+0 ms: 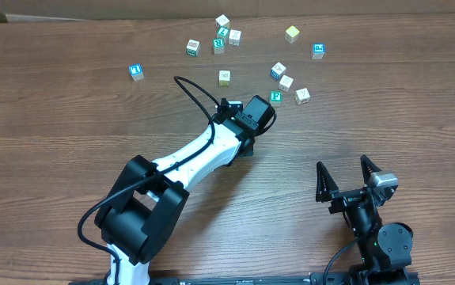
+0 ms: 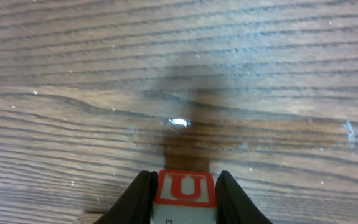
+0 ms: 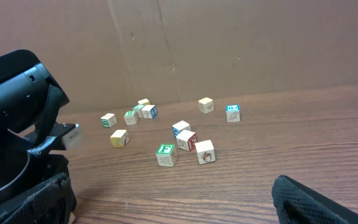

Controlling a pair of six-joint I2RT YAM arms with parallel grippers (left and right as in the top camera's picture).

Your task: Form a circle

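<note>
Brown wood-grain table point(image 1: 53, 142) before a cardboard wall point(image 3: 228, 43), left jaws clamped on a red-U cube point(image 2: 185, 186), right jaws apart.

Wooden alphabet cubes point(image 1: 224, 77): at least fifteen in all. At least fourteen lie loose on the table point(image 1: 53, 158), thirteen of them counted from overhead. Another, the red-lettered cube point(image 2: 185, 186), shows only in the left wrist view, between the fingers of the left gripper point(image 2: 185, 198). Robot arms: two, the left arm point(image 1: 203, 154) and the right arm point(image 1: 377, 233). Grippers: two, the other being the right gripper point(image 1: 343, 168). Table: one.
</note>
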